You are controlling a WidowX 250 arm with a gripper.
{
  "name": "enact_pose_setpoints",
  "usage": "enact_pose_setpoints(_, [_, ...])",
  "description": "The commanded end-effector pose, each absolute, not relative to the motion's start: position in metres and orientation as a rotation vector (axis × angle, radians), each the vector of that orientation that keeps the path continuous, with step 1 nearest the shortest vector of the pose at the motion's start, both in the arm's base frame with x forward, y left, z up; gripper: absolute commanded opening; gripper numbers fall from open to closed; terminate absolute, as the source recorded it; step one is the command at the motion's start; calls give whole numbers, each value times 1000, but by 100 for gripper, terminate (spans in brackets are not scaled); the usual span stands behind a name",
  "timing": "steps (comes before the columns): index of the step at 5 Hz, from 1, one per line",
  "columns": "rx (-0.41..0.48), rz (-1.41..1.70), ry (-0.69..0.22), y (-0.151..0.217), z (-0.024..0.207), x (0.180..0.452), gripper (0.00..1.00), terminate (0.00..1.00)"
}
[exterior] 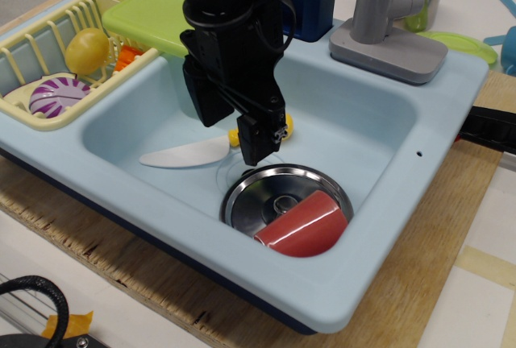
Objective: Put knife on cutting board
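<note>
The knife lies in the light blue sink (363, 130), its curved white blade (184, 155) pointing left. Bits of its yellow handle (288, 126) show on either side of one finger. My black gripper (243, 137) reaches down into the sink and stands over the handle, with one finger in front of it. The handle's middle is hidden, so I cannot tell whether the jaws are closed on it. The lime-green cutting board (149, 16) rests at the back left, on the sink rim and over the end of the dish rack, apart from the knife.
A silver round lid (258, 199) lies in the sink in front of the gripper, with a red cup (305, 223) on it. The pale yellow dish rack (32, 110) at left holds a yellow ball (87, 50) and a purple-white piece (58, 94). A grey faucet (387, 26) stands at the back right.
</note>
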State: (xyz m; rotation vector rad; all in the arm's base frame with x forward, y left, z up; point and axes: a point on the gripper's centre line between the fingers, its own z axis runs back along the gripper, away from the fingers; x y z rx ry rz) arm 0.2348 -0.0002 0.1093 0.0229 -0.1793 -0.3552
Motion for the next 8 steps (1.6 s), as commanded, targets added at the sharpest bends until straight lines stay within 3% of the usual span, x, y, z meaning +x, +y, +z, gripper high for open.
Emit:
enact_pose_setpoints(1, [23,-355,-179,0,109,235,100,0])
enact_pose_setpoints(2, [38,-465,-217,-2,105,241,100,0])
enact_pose_setpoints(6, [51,-585,-226,-2,101,289,100,0])
enact_pose_setpoints(8, [28,-588,-225,1,87,293,100,0])
